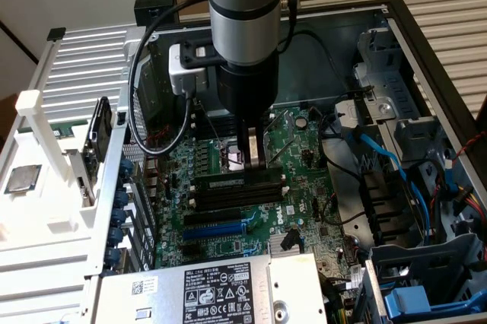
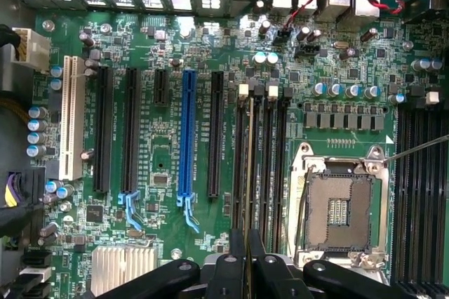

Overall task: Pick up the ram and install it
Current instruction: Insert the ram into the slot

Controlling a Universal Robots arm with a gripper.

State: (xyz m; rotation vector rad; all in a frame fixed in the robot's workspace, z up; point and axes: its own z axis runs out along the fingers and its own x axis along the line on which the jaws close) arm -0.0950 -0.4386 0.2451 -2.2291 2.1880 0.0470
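The ram is a thin dark green stick with a pale label. It stands on edge along one of the black memory slots on the motherboard. My gripper comes straight down onto it, with the jaws closed on the stick's upper edge, right of its middle. In the wrist view the ram shows as a thin pale edge. It runs from between my fingertips up along a slot with white end clips. I cannot tell whether it is seated in the slot.
The open computer case holds an empty CPU socket right beside the memory slots, a blue expansion slot and a heatsink. A power supply lies at the front, with blue cables and drive bays on the exterior view's right. A white rack stands outside the case.
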